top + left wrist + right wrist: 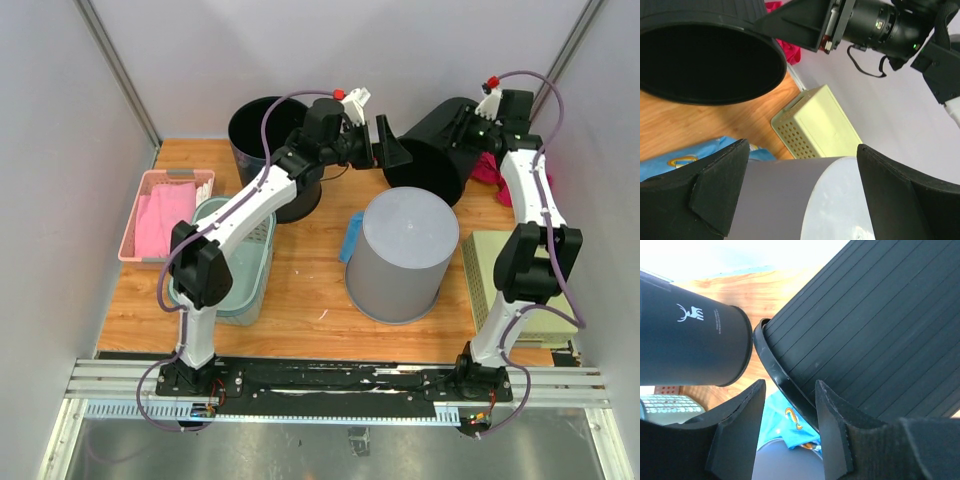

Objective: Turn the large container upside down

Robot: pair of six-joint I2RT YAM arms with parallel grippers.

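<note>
the ribbed black plastic bin [440, 165] lay tilted just behind the upturned grey plastic bin [405, 255], its rim not yet clamped in the right gripper [790, 392]. the left gripper [392, 150] gaped wide at its mouth, holding nothing.

I'm standing in a robotics lab, looking at a test cell. Two white arms, the left arm [240, 210] and the right arm [530, 215], are bolted to an aluminium rail [340, 385] along the near edge of a wooden desk [310, 310]. Plain pale panels [60, 150] box the desk in on three sides. The things set out are household-type props: a large container [435, 165], a grey bin [405, 250], a pink basket [128, 215] and a cream basket [485, 265].
</note>
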